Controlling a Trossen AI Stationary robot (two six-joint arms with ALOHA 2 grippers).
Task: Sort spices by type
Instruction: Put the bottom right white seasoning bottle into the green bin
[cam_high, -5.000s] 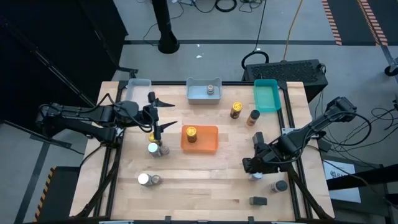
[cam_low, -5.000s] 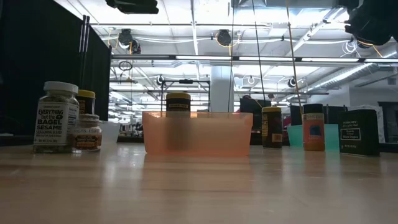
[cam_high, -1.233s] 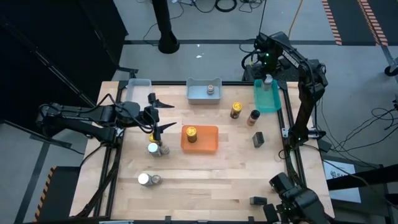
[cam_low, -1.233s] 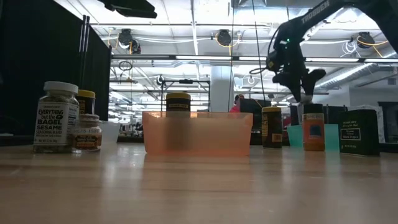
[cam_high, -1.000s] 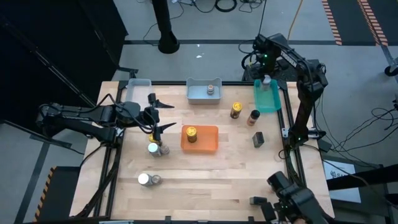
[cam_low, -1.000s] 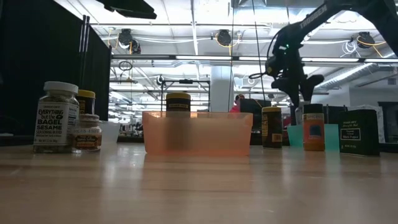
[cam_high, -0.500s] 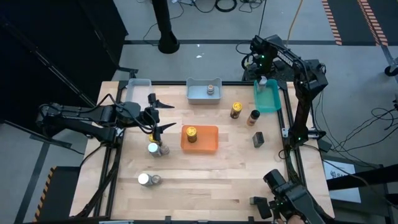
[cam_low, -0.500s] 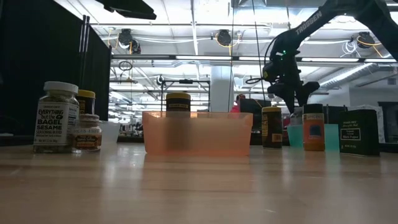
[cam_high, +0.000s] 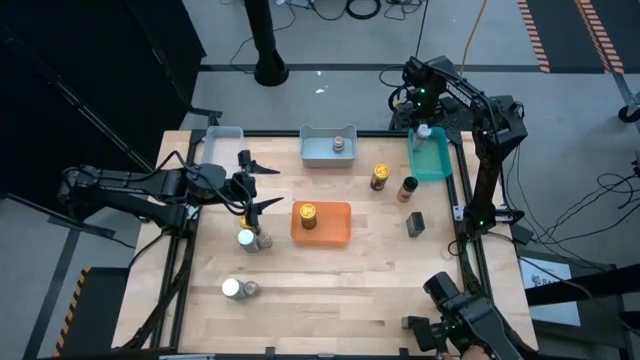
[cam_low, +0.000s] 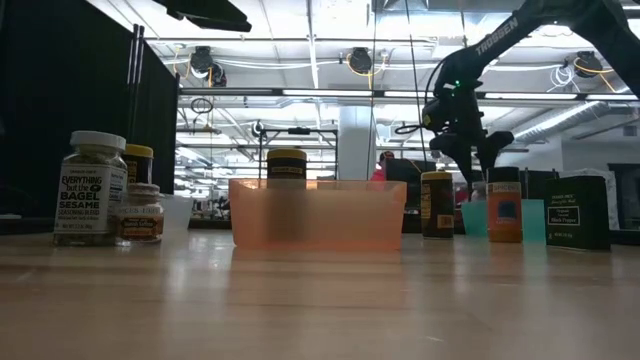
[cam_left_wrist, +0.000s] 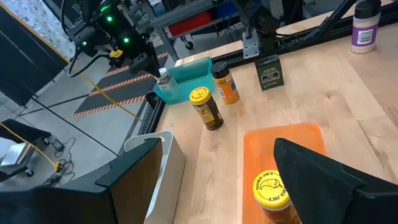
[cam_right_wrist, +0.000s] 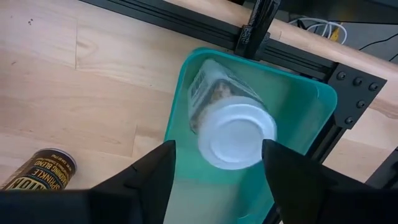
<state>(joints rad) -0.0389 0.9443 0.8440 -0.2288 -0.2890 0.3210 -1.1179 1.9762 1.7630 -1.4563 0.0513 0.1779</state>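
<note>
Five seconds earlier the right gripper (cam_high: 424, 122) was low near the table's front right corner, open over a white-lidded jar (cam_right_wrist: 233, 134). It carried the jar across to the teal tray (cam_high: 436, 165) at the back right corner and lowered it inside. In the last second its fingers (cam_right_wrist: 140, 177) spread apart, and the jar stood in the tray between them.
</note>
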